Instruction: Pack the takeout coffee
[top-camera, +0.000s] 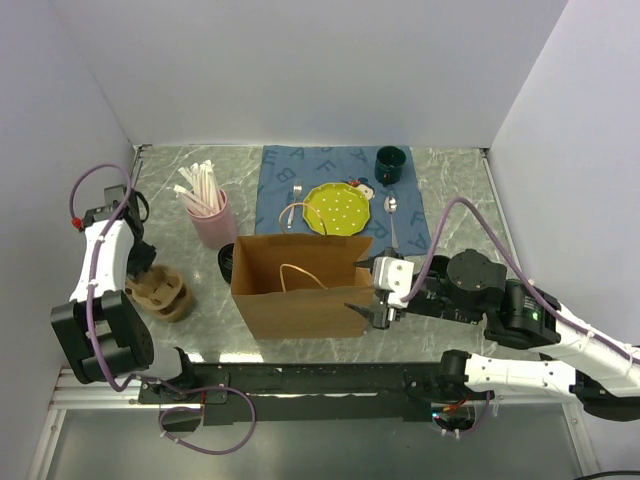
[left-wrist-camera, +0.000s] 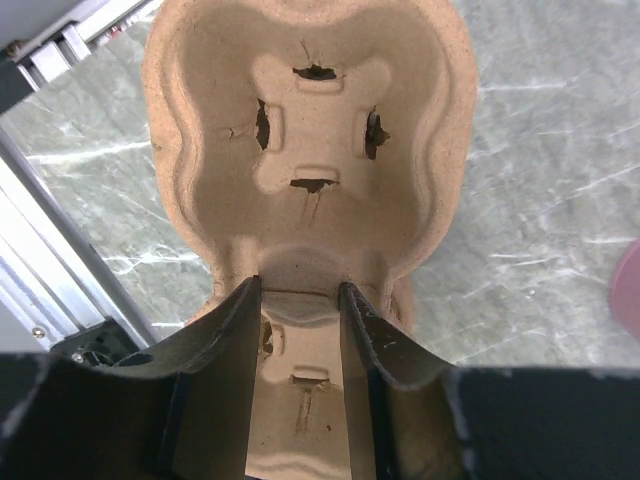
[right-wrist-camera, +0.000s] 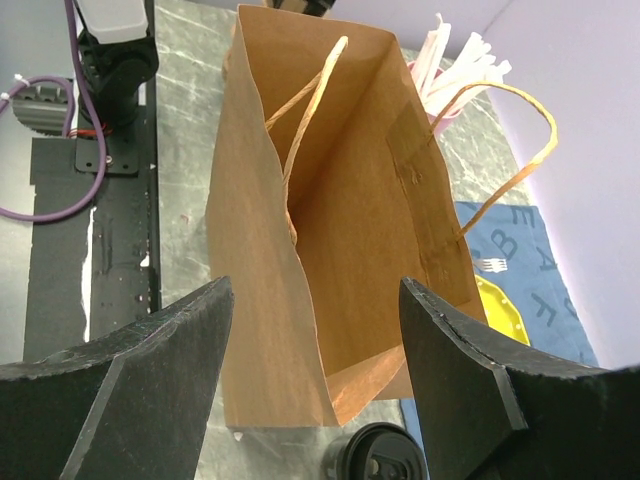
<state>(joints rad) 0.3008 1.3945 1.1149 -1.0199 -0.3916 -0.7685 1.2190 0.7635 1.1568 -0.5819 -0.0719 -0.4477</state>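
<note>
The left hand (left-wrist-camera: 297, 292) pinches the middle ridge of the cardboard cup carrier (left-wrist-camera: 310, 130) above the tabletop (left-wrist-camera: 540, 200). The right hand (right-wrist-camera: 315, 290) hangs wide, holding nothing. At the bottom edge of its view the takeout coffee (right-wrist-camera: 378, 455) shows its black lid, just beside the near end of the open paper bag (right-wrist-camera: 340, 200).

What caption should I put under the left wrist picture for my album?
Left pincer pinches the middle ridge of a cardboard cup carrier above the marble table.

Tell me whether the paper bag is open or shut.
Open. The paper bag stands upright, mouth spread wide; the right wrist view shows its inside.
</note>
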